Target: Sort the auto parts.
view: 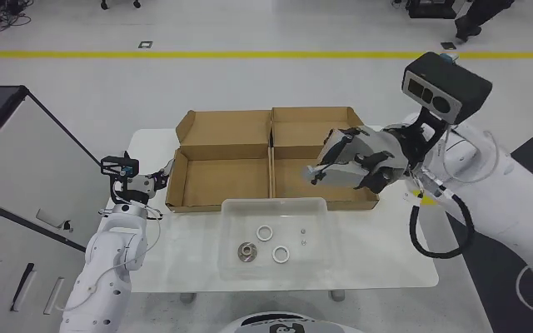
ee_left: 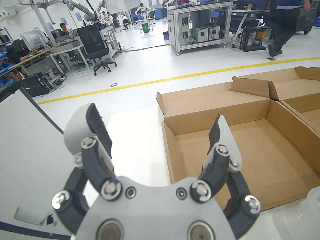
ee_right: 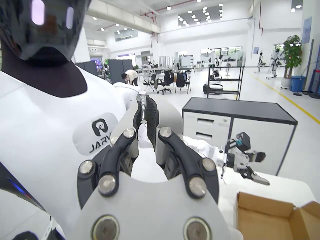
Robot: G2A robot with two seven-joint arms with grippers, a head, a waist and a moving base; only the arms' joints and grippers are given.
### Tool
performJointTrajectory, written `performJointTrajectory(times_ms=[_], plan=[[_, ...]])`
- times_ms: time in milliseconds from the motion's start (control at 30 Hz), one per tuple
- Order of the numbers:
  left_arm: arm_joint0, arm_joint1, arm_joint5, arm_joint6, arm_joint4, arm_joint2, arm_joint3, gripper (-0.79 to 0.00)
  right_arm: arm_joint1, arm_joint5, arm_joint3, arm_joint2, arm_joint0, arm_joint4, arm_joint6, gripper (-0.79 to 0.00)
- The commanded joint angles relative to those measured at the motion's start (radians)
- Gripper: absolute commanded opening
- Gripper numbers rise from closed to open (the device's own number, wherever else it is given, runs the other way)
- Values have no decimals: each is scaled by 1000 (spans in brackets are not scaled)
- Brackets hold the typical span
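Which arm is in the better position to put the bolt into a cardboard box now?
Right. The right gripper is shut on the bolt and hangs over the right box. The left gripper is open and empty, beside the left box.

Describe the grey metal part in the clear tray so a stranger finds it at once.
Start at the clear tray on the table's near edge, in front of the two cardboard boxes. In its half nearer the left gripper lies a round part. It is dark grey metal; the two rings beside it are white.
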Motion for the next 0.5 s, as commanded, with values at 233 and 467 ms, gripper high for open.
performJointTrajectory(times_ms=[233, 467], plan=[[0, 0, 0, 0, 0, 0, 0, 0, -63, 0, -43, 69, -48, 166, 26, -785], [0, 0, 0, 0, 0, 0, 0, 0, -128, 0, -56, 133, -96, 309, 118, -785]])
